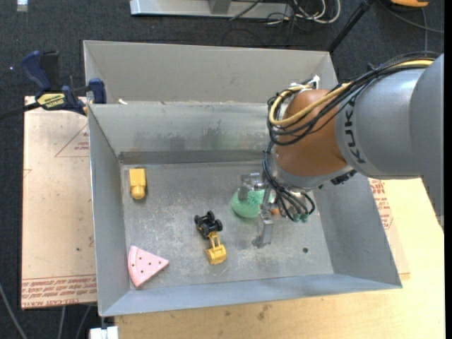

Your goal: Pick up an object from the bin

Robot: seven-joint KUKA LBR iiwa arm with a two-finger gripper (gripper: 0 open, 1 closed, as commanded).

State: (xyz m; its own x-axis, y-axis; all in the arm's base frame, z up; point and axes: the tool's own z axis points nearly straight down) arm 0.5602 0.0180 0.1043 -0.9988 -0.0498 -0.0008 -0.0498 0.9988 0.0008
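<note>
Jaws stand spread and empty mid-bin (106, 210), green lump (244, 205) just beside them; best centred astride lump before closing, clear of yellow digger (215, 251).

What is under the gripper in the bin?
A green rounded thing lies under the gripper, which covers its right side, so its whole shape cannot be seen.

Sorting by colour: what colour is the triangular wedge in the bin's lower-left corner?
The wedge is pink with small dots; camera view.
</note>
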